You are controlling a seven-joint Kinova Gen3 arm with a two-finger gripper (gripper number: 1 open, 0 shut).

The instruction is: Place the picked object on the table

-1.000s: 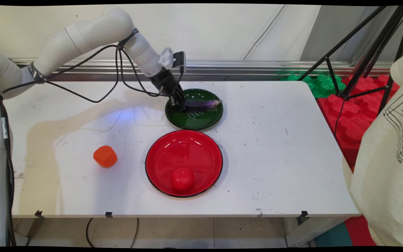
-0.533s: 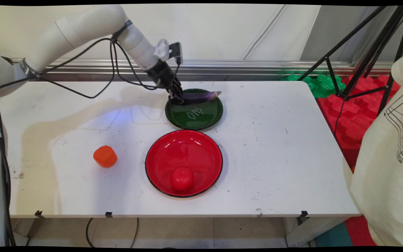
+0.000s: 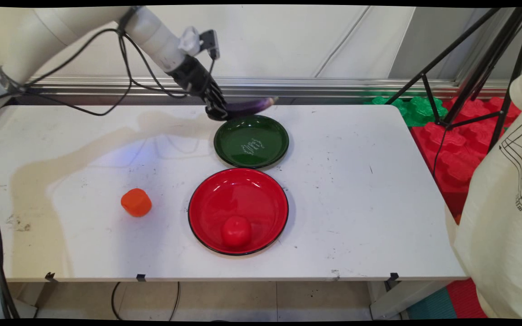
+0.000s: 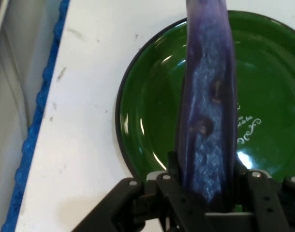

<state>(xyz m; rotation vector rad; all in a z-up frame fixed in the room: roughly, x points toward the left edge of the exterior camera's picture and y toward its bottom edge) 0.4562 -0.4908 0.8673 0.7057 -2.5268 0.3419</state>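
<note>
Though fingertips hidden behind it, hand (image 3: 218, 110) clamped on purple eggplant (image 3: 249, 106) above green plate (image 3: 261, 156).

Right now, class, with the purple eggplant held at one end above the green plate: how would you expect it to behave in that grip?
The eggplant sticks out nearly level from the gripper, barely sagging, so it is probably stiff and light. Its skin looks glossy in the hand view, so it might slip. Held by one end over the green plate, it could pivot downward.
</note>
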